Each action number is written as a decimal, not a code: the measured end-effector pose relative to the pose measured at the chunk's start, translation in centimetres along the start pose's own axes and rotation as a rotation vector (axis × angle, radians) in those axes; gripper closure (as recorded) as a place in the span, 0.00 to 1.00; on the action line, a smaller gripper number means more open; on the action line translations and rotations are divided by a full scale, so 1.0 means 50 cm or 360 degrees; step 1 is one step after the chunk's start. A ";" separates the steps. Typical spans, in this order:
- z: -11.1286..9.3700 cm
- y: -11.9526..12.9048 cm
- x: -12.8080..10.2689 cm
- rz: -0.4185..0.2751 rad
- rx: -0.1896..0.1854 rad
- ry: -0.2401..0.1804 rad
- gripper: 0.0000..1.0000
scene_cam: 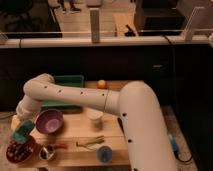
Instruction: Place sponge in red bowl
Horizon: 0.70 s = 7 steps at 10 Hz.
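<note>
Dim room, dark background, warm overhead light on the table (75, 131) and the hand (22, 126) at lower left
</note>
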 end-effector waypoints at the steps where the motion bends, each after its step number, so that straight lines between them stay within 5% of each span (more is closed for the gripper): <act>1: 0.006 -0.001 -0.004 -0.0019 0.0001 -0.0005 1.00; 5: 0.038 -0.017 -0.022 -0.0146 0.0040 -0.0058 1.00; 7: 0.048 -0.024 -0.027 -0.0196 0.0057 -0.0091 0.86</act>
